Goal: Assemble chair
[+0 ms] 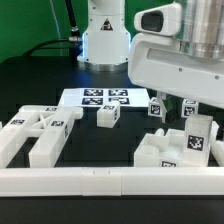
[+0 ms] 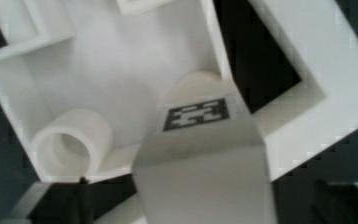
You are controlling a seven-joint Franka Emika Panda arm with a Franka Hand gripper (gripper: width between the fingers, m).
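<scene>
Claw (image 1: 177,108) hangs pointing down, right above the chair assembly (image 1: 185,147); fingers are dark and partly hidden behind the big white wrist housing, they are spread, but cannot tell if they touch anything

Chair assembly: glossy white blocky piece with square tags on its faces, sitting on the black table (image 1: 120,135) directly below the claw. A small upright tagged piece (image 1: 157,108) stands just beside the claw, on the exterior view's left of it; contact with the claw unclear

Wrist view: filled with a white chair part seen very close, angled slabs, one tag (image 2: 197,112) on it, a rounded socket or peg shape (image 2: 69,150) near the tag; blurry, cannot tell which

Small tagged block (image 1: 107,116) lies alone, well apart from the claw toward the exterior view's left. Loose chair parts (image 1: 35,135) are clustered farther still on that side, farthest from the claw

Marker board (image 1: 100,97) lies flat behind the small block, well apart from the claw. Long white border rail (image 1: 110,181) runs along the near edge, in front of the claw and the chair assembly
</scene>
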